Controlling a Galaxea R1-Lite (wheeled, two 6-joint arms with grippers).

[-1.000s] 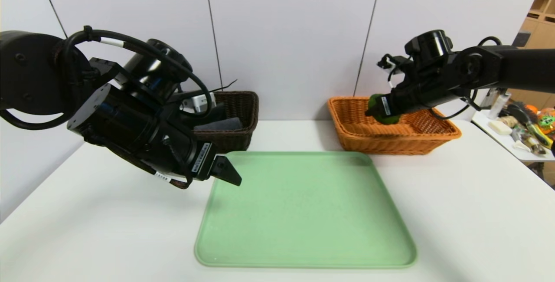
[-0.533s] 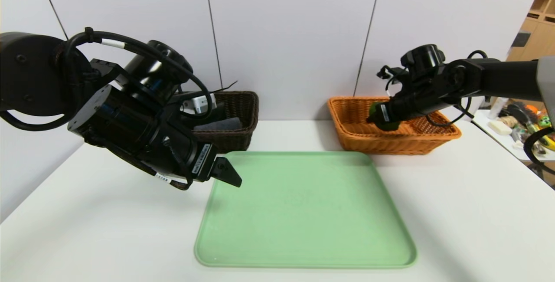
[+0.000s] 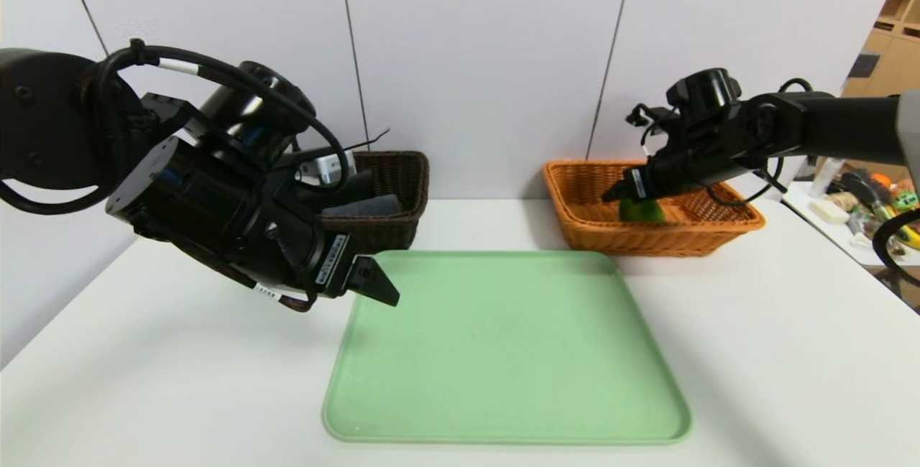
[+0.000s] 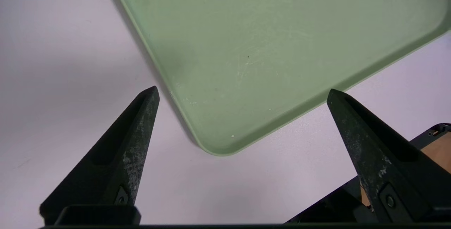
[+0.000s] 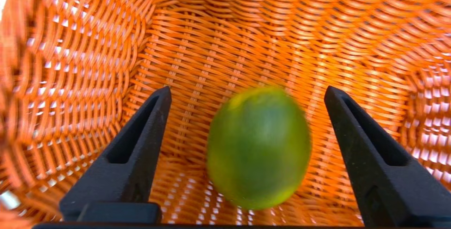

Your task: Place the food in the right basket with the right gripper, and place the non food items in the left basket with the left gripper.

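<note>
Leftmost, the left gripper hung above the near-left corner of the green tray, its jaws spread wide and holding nothing. Behind it sat the dark brown basket with a grey towel inside. Across the white table, the right gripper reached into the orange basket, jaws parted clear of the green fruit, which lay blurred on the woven floor between the fingers, touching neither
</note>
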